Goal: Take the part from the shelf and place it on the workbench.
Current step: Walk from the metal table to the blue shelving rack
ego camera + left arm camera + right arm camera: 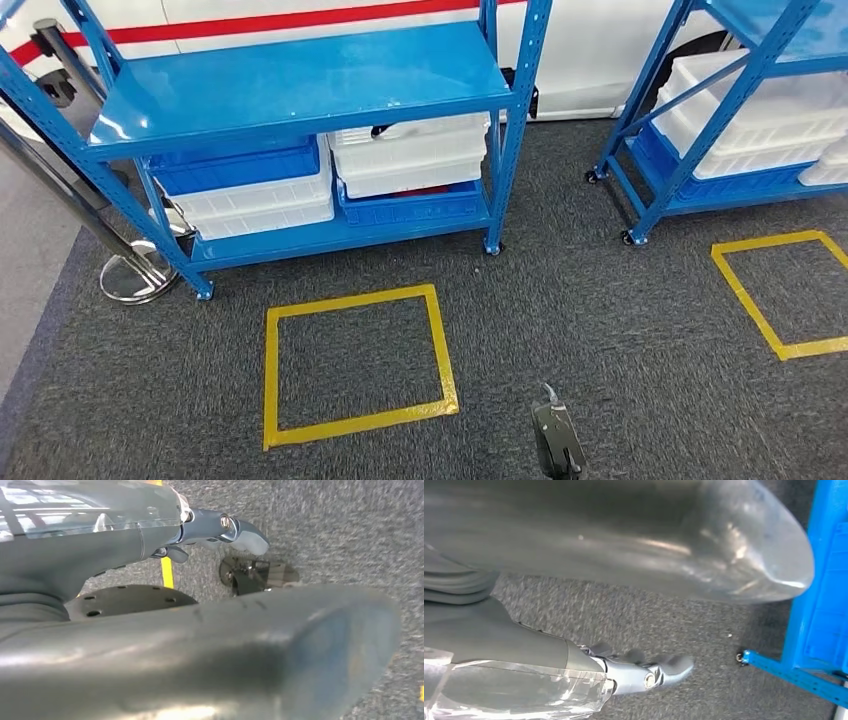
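Robot hand (644, 672) — near blue shelf (819, 605)

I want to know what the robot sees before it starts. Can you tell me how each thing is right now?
Left robot hand: holding nothing, hanging over the carpet.
Right robot hand: holding nothing, fingers stretched out over the carpet.
Blue shelf: standing, top level bare.
White bins: stacked on the lower level.
Blue bin: stacked on a white bin there.
Yellow tape square: flat on the carpet, nothing inside.
Second blue shelf: standing, holding white bins.
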Controlling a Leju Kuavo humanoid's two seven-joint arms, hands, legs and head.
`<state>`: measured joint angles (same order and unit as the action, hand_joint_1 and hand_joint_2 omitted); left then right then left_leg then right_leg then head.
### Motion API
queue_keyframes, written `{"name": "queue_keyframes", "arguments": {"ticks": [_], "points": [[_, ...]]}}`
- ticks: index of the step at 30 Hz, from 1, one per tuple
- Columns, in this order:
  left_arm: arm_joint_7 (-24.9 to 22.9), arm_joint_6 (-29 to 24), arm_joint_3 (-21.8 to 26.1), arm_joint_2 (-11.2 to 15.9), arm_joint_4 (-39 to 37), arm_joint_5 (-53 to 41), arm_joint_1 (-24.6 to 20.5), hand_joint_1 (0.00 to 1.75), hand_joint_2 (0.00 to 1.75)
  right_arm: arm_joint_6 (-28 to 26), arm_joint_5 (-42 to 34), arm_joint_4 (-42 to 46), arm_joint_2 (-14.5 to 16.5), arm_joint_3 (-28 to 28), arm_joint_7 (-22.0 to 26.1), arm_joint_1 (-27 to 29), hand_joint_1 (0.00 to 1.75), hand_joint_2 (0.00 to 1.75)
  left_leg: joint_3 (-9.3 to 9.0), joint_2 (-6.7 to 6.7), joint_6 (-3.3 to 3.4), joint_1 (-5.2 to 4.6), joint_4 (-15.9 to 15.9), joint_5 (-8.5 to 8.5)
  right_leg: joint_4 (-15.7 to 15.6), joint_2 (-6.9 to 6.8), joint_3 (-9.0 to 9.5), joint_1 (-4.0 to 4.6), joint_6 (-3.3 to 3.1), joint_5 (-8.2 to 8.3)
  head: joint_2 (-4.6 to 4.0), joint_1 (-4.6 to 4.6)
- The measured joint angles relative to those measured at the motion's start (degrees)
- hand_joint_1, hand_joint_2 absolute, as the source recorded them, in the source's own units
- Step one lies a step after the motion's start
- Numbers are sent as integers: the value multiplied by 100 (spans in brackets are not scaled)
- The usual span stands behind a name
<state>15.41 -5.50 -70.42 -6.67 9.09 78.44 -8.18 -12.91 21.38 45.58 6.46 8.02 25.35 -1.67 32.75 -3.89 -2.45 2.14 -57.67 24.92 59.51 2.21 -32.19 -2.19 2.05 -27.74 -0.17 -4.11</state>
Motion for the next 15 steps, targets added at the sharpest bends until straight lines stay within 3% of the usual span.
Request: {"name": "queue_keyframes", "arguments": {"ticks": [2, 3, 6, 8, 12, 15], "points": [[-10, 2, 0, 0, 0, -16, 2, 0, 0, 0, -3, -1, -3, 0, -7, 4, 0, 0, 9, 12, -56, 22, 4, 2, 7, -48, -12, 15, -104, 10, 0, -1], [-17, 2, 0, 1, 0, -23, -2, 0, 0, -1, -4, -1, -4, 0, -10, 3, 0, 0, 6, 48, -53, 27, 4, 1, 5, -59, -11, 23, -134, 12, -1, -1], [-30, 2, 0, 1, 0, -40, -19, 0, 0, -1, -10, -2, -4, 0, -20, 6, 0, 0, -3, 144, 114, 25, 9, 4, 7, -79, 0, 55, -174, 3, -1, -2], [-34, 2, 0, 1, 0, -52, -20, 0, 0, -1, -6, -4, -4, 0, -21, 7, 0, 0, -2, 148, 173, 27, 18, -4, 11, -89, 3, 75, -198, -2, -1, -2], [-52, -3, 0, 1, 0, -93, -22, 0, 0, 2, 2, -14, -4, 0, -22, 8, 0, 0, -10, 149, 138, 33, 29, -24, 17, -90, 1, 93, -216, -8, -1, -2], [-59, -5, 0, 1, 0, -96, -23, 0, 0, 8, 5, -19, -4, 0, -21, 7, 0, 0, -23, 149, 5, 38, 47, -24, 19, -94, -3, 95, -219, -13, -1, -2]]}}
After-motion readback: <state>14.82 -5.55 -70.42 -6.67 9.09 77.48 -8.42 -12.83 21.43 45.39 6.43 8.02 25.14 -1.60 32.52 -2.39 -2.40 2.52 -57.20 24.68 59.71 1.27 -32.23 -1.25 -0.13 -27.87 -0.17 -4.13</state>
